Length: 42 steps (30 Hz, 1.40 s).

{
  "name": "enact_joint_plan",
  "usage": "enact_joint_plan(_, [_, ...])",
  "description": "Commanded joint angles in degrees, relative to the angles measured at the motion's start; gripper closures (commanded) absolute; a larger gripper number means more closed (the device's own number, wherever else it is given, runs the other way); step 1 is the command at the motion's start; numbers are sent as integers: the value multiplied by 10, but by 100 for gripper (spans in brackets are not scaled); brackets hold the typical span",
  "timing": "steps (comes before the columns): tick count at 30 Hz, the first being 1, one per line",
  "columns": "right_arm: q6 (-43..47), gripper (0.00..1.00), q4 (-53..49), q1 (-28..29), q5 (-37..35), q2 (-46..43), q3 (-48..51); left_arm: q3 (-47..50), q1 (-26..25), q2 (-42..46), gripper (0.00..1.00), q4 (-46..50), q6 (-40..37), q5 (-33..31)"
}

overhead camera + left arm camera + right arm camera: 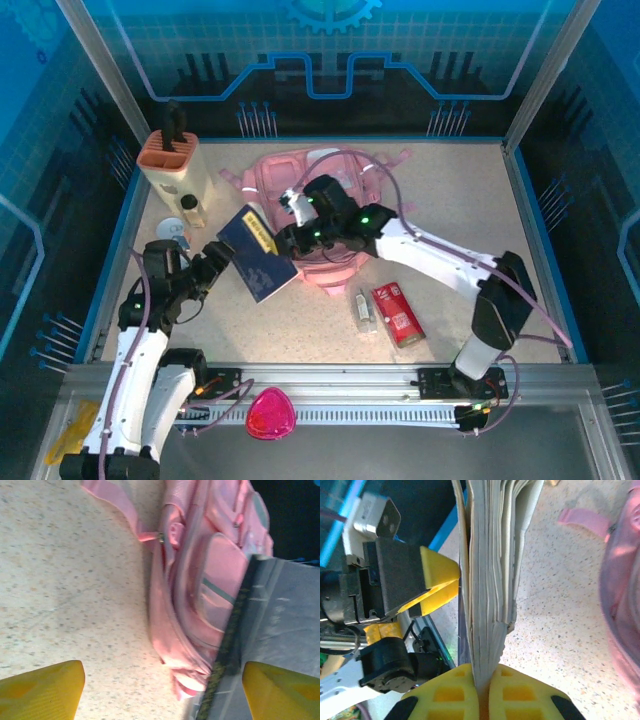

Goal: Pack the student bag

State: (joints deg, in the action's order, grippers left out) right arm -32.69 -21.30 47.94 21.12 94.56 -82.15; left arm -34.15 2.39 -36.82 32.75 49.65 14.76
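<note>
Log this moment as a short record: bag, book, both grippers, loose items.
bag: pink backpack lying on the table
book: dark blue book, tilted, at the backpack's near-left
right gripper: shut on the book
left gripper: open, beside the book
loose items: red box and small clear bottle on the table, right of the book

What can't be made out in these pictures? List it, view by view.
- Top view: whether the student bag is open; the right arm and the book cover its middle.
- Top view: print on the red box, too small.
- Left wrist view: the book's cover, blurred and cut by the right edge.
- Right wrist view: most of the bag, cut by the right edge; the book's cover, seen edge-on in the right gripper.
</note>
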Motion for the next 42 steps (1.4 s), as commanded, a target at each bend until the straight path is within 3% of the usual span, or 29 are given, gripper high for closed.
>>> enact_joint_plan(1, [-25, 95, 20, -32, 61, -37, 19, -3, -4, 1, 17, -75, 45, 79])
enact_joint_plan(4, [-37, 95, 28, -53, 78, -65, 36, 9, -25, -4, 19, -172, 82, 109])
enact_joint_plan(12, [-80, 95, 71, -84, 119, -109, 65, -11, -134, -64, 23, -247, 102, 65])
enact_joint_plan(18, [-98, 95, 85, -96, 125, -107, 78, -16, -194, -92, 40, -330, 107, 39])
enact_joint_plan(26, [-126, 95, 124, -125, 131, -104, 132, -12, -207, -86, 64, -382, 118, 35])
enact_joint_plan(31, [-132, 91, 149, -132, 145, -104, 147, -17, -210, -86, 86, -380, 112, 28])
enact_joint_plan(33, [-132, 84, 149, -134, 153, -105, 148, -21, -210, -87, 91, -382, 112, 28])
enact_joint_plan(38, [-156, 48, 138, -150, 141, -116, 174, -38, -211, -92, 98, -403, 116, 32])
enact_joint_plan(42, [-183, 29, 140, -160, 167, -106, 183, -43, -218, -102, 100, -454, 137, 42])
